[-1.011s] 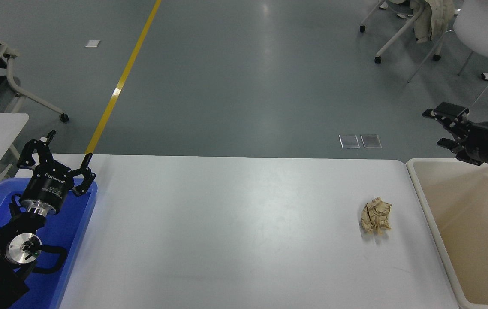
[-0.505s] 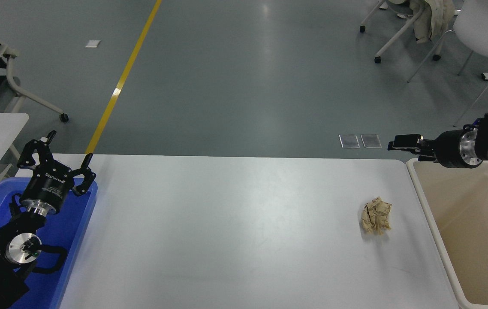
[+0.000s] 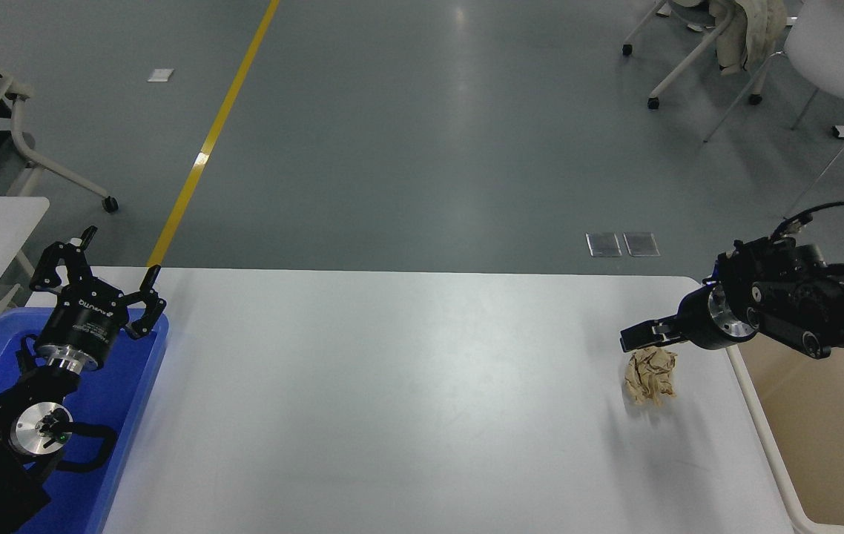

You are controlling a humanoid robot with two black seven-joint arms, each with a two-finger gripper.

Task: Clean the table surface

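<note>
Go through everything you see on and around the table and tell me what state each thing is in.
table surface: bare except for one paper wad
crumpled paper: lying loose, not gripped
right gripper: just above the paper
left gripper: open, empty, over the blue bin
beige bin: nothing visible inside

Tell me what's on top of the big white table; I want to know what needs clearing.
One crumpled tan paper ball lies on the table surface near its right end, the right gripper just above it. The left gripper hides a little of the far left corner.
</note>
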